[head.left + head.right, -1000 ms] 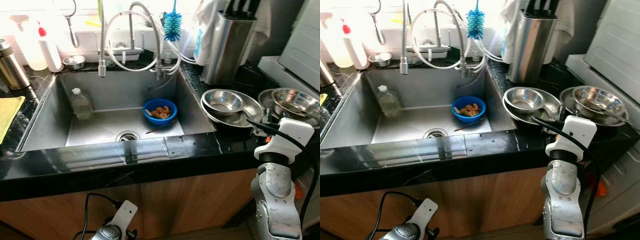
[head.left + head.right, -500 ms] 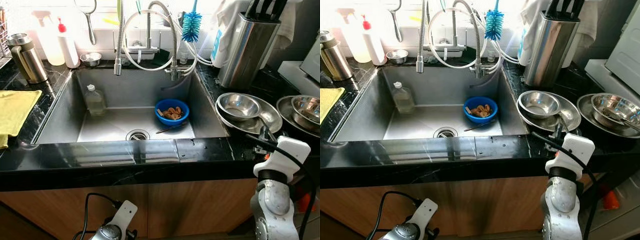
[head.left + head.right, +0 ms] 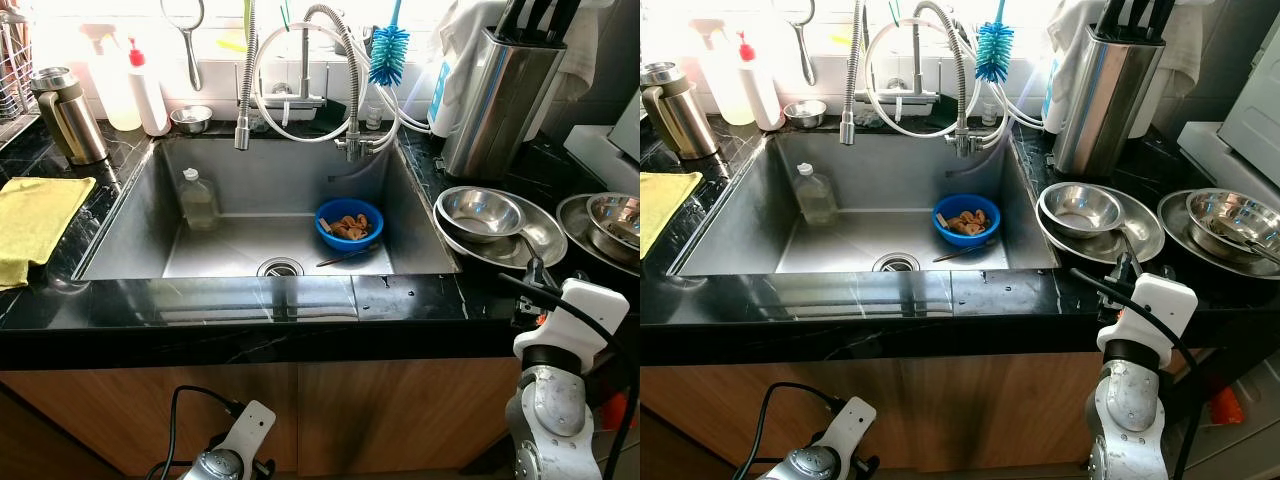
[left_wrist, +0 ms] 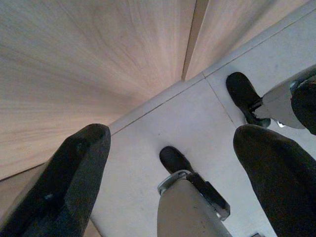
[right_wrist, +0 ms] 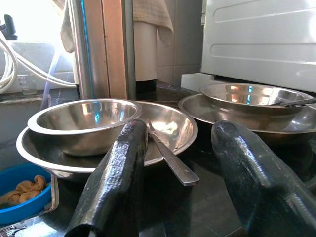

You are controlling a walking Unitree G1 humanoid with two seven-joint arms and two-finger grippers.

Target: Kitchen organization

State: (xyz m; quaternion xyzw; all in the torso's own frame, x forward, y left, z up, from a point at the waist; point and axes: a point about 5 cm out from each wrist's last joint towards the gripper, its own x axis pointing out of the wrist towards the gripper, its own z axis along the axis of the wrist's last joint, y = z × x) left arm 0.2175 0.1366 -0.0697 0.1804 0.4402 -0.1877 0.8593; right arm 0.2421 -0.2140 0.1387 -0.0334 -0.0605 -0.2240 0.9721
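My right gripper point(image 5: 178, 127) is open and hovers at the front edge of the black counter point(image 3: 420, 300), its fingers point(image 3: 533, 272) pointing at the stacked steel bowl point(image 3: 485, 212) and wide steel plate point(image 3: 545, 242). A spoon point(image 5: 170, 160) lies in that plate, right between the fingers' line. In the sink point(image 3: 135, 215) sit a blue bowl point(image 3: 349, 222) holding food scraps and a clear plastic bottle point(image 3: 198, 198). My left gripper point(image 4: 173, 131) hangs open, low by the wooden cabinet door point(image 4: 89, 59) above the floor.
A second set of steel bowls point(image 3: 610, 215) is at far right. A steel knife block point(image 3: 510, 90) stands behind the bowls. A yellow cloth point(image 3: 30, 225), a thermos point(image 3: 65, 115), a white bottle point(image 3: 150, 90) and a small steel cup point(image 3: 190, 118) are at left. The coiled faucet point(image 3: 300, 60) hangs over the sink.
The camera has turned left, so the whole scene slid right; the yellow cloth and thermos came further into view. My right gripper has stayed in front of the steel bowls.
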